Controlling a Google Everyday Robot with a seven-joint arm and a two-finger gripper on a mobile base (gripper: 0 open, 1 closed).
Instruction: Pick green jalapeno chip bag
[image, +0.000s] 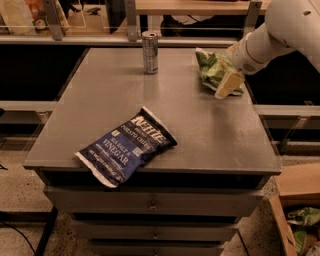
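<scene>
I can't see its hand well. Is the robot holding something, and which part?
Cannot tell. The gripper is down at the near right edge of the green jalapeno chip bag, which lies on the table.

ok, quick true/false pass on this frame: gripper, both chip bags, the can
1. The gripper is at the green jalapeno chip bag, at the far right of the table. True.
2. The silver can lies on its side. False: it stands upright near the table's back edge.
3. The blue Kettle bag overhangs the table's front edge. True.
4. The can touches the green bag. False: they are apart, with bare table between them.
</scene>
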